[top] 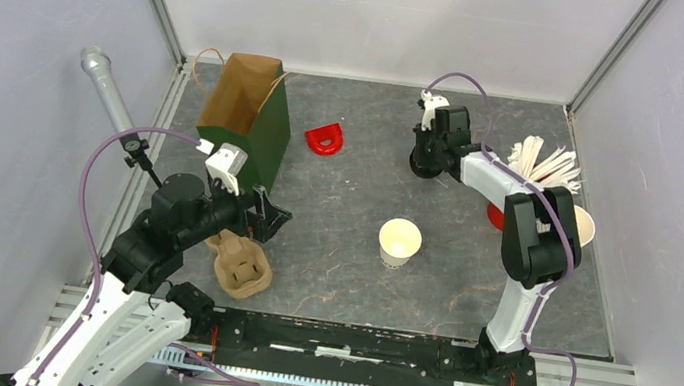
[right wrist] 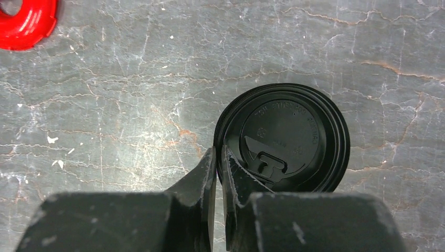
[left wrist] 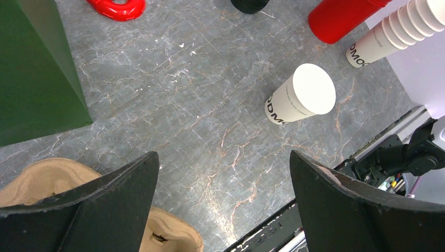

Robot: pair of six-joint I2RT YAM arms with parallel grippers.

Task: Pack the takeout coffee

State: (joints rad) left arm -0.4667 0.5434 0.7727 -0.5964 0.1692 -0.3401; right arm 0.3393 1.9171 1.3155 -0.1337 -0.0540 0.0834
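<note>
The takeout coffee cup (top: 400, 241), small and cream, stands upright and lidless at mid-table; the left wrist view shows it too (left wrist: 302, 100). At the back of the table my right gripper (top: 426, 159) points down at a round black lid (right wrist: 286, 137). Its jaws (right wrist: 219, 149) are shut on the lid's left rim, one finger outside and one inside. My left gripper (top: 269, 215) hangs open with nothing between its fingers (left wrist: 223, 155). It is over the table beside a tan cardboard cup carrier (top: 240, 268), to the left of the cup.
A green paper bag (top: 252, 125), brown inside, stands open at the back left. A red ring-shaped piece (top: 324, 138) lies beside it. At the right, a red cup of white sticks (top: 544, 166) and a stack of cream cups (top: 581, 225) sit near the wall.
</note>
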